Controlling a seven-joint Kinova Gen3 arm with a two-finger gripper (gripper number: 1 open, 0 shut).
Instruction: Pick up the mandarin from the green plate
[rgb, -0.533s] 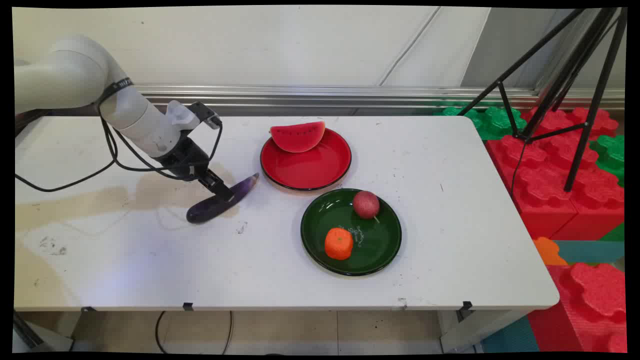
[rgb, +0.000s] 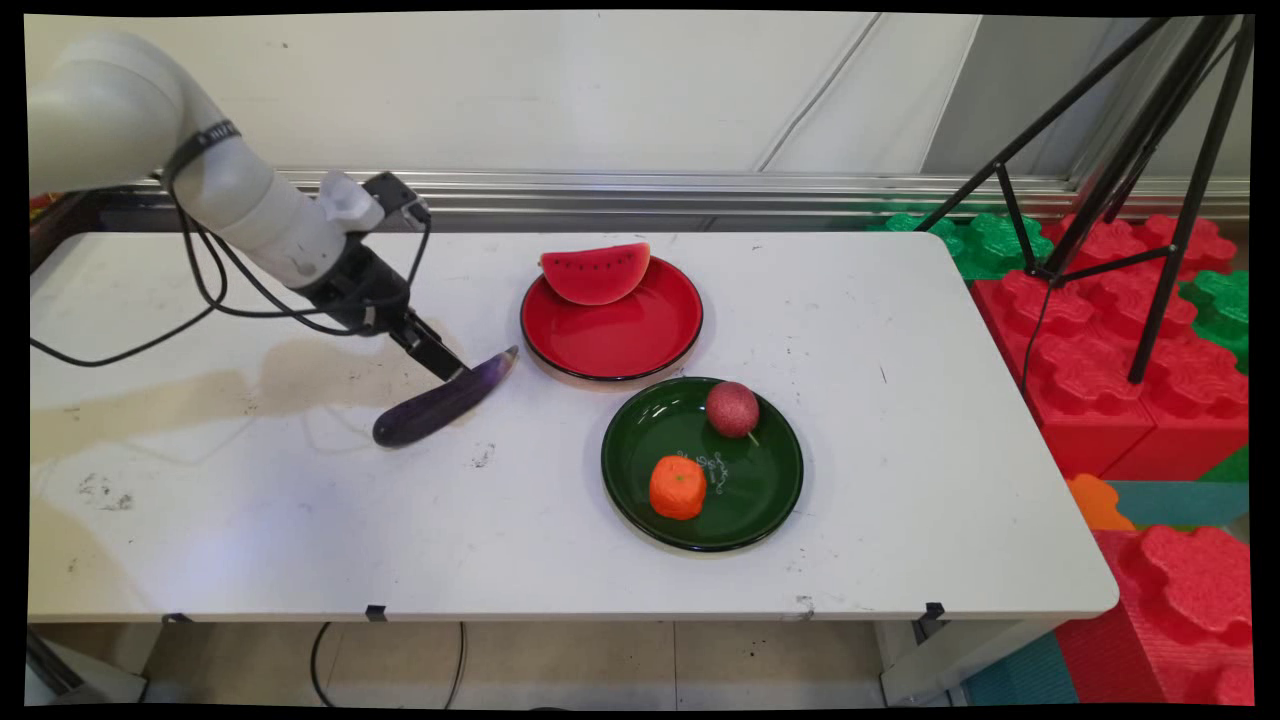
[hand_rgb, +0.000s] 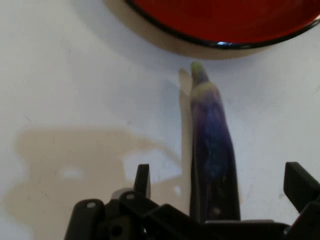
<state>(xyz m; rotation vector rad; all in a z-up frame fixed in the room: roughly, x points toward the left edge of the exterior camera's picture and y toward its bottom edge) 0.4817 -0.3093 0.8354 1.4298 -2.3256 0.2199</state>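
A purple eggplant (rgb: 440, 405) lies on the white table (rgb: 900, 450), its tip pointing at the red plate (rgb: 620, 338). My gripper (rgb: 452, 368) hangs just above the eggplant's upper half, open, touching nothing. In the hand view the eggplant (hand_rgb: 210, 130) runs up between the two spread fingers (hand_rgb: 142, 177), and the gripper (hand_rgb: 220, 175) holds nothing. The red plate's rim (hand_rgb: 225, 42) shows at the top of that view.
A watermelon slice (rgb: 595, 272) rests on the red plate's far edge. A green plate (rgb: 760, 485) right of the eggplant holds a dark red round fruit (rgb: 732, 408) and an orange (rgb: 677, 487). A black tripod (rgb: 1130, 180) and foam blocks (rgb: 1110, 330) stand beyond the table's right end.
The gripper has risen a little, still over the eggplant. The eggplant stays where it lay on the table.
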